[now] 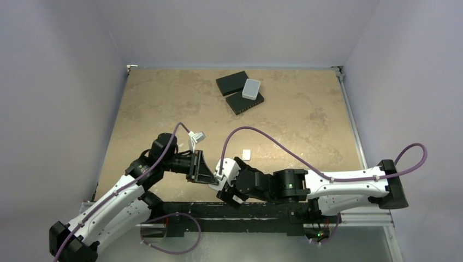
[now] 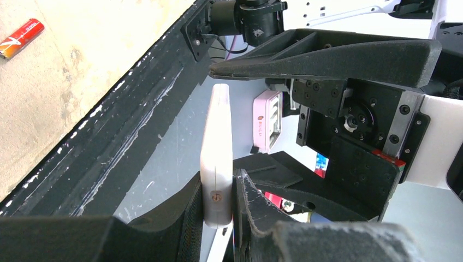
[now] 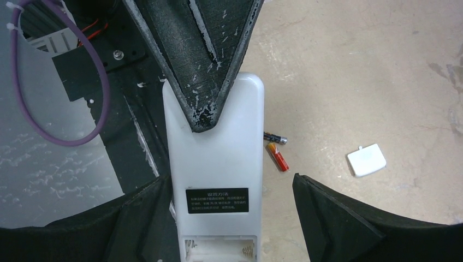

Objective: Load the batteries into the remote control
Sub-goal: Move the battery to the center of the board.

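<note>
The remote control (image 3: 215, 136) is a white handset seen from its plain back, with a black label and an open, empty battery recess (image 3: 218, 248) at its near end. My left gripper (image 2: 218, 183) is shut on it and holds it edge-on (image 2: 217, 125) above the table's near edge. My right gripper (image 3: 229, 179) is open, its fingers (image 3: 338, 218) on either side of the remote's near end. The dark battery (image 3: 275, 138) and the red-orange battery (image 3: 278, 158) lie side by side on the table; the red-orange one also shows in the left wrist view (image 2: 21, 38).
A small white battery cover (image 3: 366, 160) lies on the table, also seen from above (image 1: 246, 154). Two black flat boxes (image 1: 245, 102) with a pale grey rounded box (image 1: 251, 88) on them sit at the back. Both grippers (image 1: 203, 170) meet over the table, just behind the black front rail (image 1: 218, 210).
</note>
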Available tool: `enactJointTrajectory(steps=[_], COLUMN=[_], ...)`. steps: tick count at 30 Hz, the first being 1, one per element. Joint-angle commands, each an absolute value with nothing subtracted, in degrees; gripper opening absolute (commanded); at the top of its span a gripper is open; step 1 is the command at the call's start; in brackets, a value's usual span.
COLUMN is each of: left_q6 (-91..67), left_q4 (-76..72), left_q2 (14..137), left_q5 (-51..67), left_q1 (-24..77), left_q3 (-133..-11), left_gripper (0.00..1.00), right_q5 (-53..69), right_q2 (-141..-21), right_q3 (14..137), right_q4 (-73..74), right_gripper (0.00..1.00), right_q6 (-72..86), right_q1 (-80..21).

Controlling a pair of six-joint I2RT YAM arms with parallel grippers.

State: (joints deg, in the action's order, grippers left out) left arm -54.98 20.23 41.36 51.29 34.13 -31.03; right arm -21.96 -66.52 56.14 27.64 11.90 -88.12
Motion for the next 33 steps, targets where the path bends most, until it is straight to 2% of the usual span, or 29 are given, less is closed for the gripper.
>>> enactJointTrajectory(steps=[1, 5, 8, 12, 16, 18, 22, 25, 29, 33], left_q6=[-55.6, -55.6, -55.7, -55.6, -55.6, -54.9, -51.2, -50.5, -47.8, -43.9], left_q4=[17.6, 17.6, 17.6, 17.4, 17.3, 18.1, 21.0, 21.4, 25.0, 31.8], left_q2=[41.1, 40.9, 40.9, 40.9, 40.8, 41.2, 42.0, 42.2, 42.5, 43.1], left_q5=[53.2, 53.4, 53.4, 53.3, 53.3, 52.9, 51.4, 50.4, 45.6, 38.0], left_q1=[34.0, 34.0, 34.0, 34.0, 34.0, 34.0, 34.0, 34.0, 34.0, 34.0], left_q3=[-30.8, -30.9, -30.9, -30.6, -30.3, -30.3, -31.1, -31.2, -33.1, -36.5], left_gripper=[0.0, 0.0, 0.0, 0.0, 0.0, 0.0, 0.29, 0.42, 0.54, 0.6], right_q5=[-23.1, -23.3, -23.6, -23.8, -24.4, -24.6, -23.6, -24.2, -24.9, -24.7], right_q2=[-67.2, -67.2, -67.4, -67.6, -67.9, -67.7, -66.9, -66.6, -66.7, -66.9], right_q3=[56.7, 56.7, 56.7, 56.8, 56.9, 57.0, 56.6, 56.1, 55.7, 55.1], right_q4=[25.1, 25.0, 25.3, 25.6, 26.3, 26.6, 25.8, 26.0, 26.7, 27.5], right_gripper=[0.9, 0.85, 0.77, 0.64, 0.46, 0.4, 0.35, 0.34, 0.33, 0.33], right_q6=[11.7, 11.7, 11.8, 11.9, 12.4, 13.3, 14.0, 14.0, 14.6, 15.0], right_q1=[-88.4, -88.4, -88.4, -88.4, -88.4, -88.4, -88.5, -88.4, -88.2, -86.8])
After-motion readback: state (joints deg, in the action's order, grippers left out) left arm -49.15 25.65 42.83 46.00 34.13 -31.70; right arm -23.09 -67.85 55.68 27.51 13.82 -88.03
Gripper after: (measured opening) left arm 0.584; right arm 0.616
